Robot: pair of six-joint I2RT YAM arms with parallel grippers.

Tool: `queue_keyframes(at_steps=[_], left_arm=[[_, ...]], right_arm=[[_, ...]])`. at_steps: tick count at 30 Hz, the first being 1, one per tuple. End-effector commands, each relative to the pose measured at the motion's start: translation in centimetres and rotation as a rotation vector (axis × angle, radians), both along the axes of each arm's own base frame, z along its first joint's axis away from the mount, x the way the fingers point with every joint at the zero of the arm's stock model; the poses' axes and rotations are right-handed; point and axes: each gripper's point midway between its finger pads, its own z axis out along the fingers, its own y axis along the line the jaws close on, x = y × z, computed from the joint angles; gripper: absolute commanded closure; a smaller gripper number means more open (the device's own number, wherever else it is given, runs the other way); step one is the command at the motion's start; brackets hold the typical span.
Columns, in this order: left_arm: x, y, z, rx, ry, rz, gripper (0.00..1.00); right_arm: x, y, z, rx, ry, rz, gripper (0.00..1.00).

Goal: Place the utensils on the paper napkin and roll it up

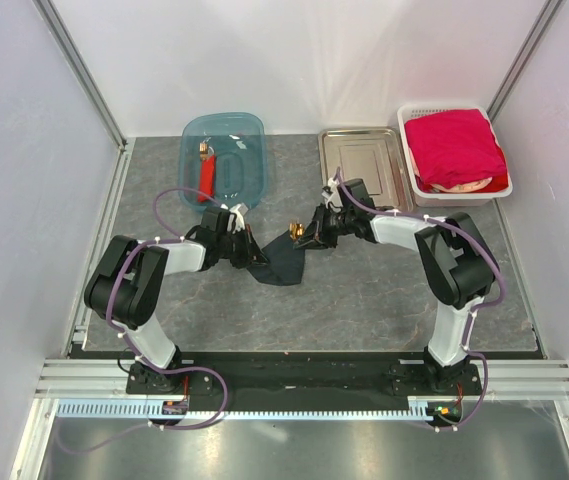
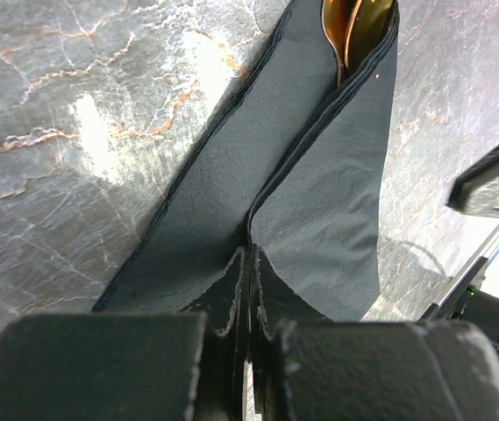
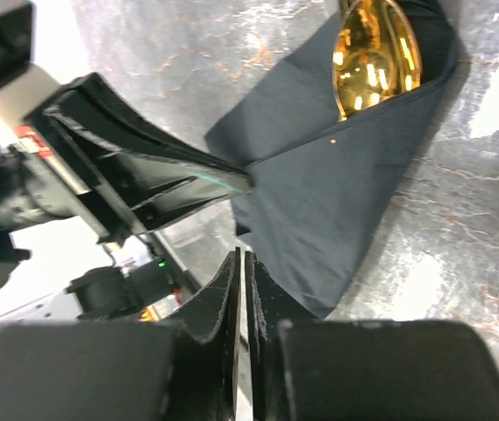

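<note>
Black and folded lengthwise around the utensils [image 3: 376,57], lying at the table's [image 1: 384,300] middle, long axis running from the left gripper [image 2: 249,263] toward the far-right corner. Pinching the napkin's [image 2: 319,202] near end in those fully closed jaws. Holding the right gripper [image 3: 242,263] just beside its right edge, fingers almost together, gripping nothing visible.

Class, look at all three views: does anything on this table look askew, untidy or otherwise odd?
The paper napkin lies slantwise and is only loosely folded, not a tight roll; the gold utensils poke out of its open end. The left tool pinches the opposite end.
</note>
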Motion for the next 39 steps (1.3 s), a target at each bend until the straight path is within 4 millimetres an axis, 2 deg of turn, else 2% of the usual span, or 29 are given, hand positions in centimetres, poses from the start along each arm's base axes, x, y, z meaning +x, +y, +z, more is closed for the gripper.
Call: queue_keyframes(at_steps=[1, 6, 15, 22, 23, 25, 26, 29, 30, 31, 33, 37, 39], left_arm=[[1.5, -0.1, 1.2, 0.016, -0.073, -0.006, 0.98], [1.5, -0.1, 1.2, 0.020, -0.076, -0.011, 0.98], [1.6, -0.2, 0.9, 0.018, -0.070, -0.017, 0.98], [1.5, -0.4, 1.3, 0.004, -0.070, -0.029, 0.98], [1.5, -0.6, 1.7, -0.003, -0.078, -0.034, 0.95], [1.5, -0.6, 2.9, -0.008, -0.115, -0.047, 0.75], [1.5, -0.5, 3.4, -0.005, -0.134, -0.054, 0.61], [1.2, -0.1, 6.1, -0.005, -0.225, -0.101, 0.56], [0.6, -0.1, 6.6, -0.011, -0.243, -0.128, 0.56], [0.2, -0.3, 8.0, -0.035, -0.277, -0.148, 0.56], [-1.2, -1.4, 8.6, -0.077, -0.277, -0.205, 0.59], [-2.8, -3.3, 7.5, -0.117, -0.193, -0.237, 0.69], [-3.2, -4.2, 6.3, -0.143, -0.134, -0.218, 0.74]], right_arm=[[0.2, 0.6, -1.0, -0.059, -0.058, 0.021, 0.90], [-0.1, 1.7, -1.8, -0.076, -0.067, 0.044, 0.92], [0.9, 2.8, -3.6, -0.124, -0.101, 0.053, 0.97], [0.0, 1.5, -7.1, -0.219, -0.064, 0.050, 1.00], [-0.1, 1.3, -7.5, -0.234, -0.059, 0.051, 1.00], [-0.5, 0.6, -8.6, -0.278, -0.047, 0.055, 1.00], [-0.6, 0.5, -8.9, -0.288, -0.042, 0.056, 1.00], [-0.8, 0.3, -9.6, -0.307, -0.034, 0.062, 1.00], [-0.9, 0.2, -9.7, -0.307, -0.031, 0.066, 1.00], [-1.1, 0.2, -9.9, -0.309, -0.030, 0.072, 1.00], [-1.1, 0.2, -10.1, -0.302, -0.025, 0.076, 1.00], [-1.6, 0.6, -10.3, -0.273, 0.001, 0.075, 1.00], [-1.8, 0.5, -10.5, -0.272, 0.010, 0.068, 1.00]])
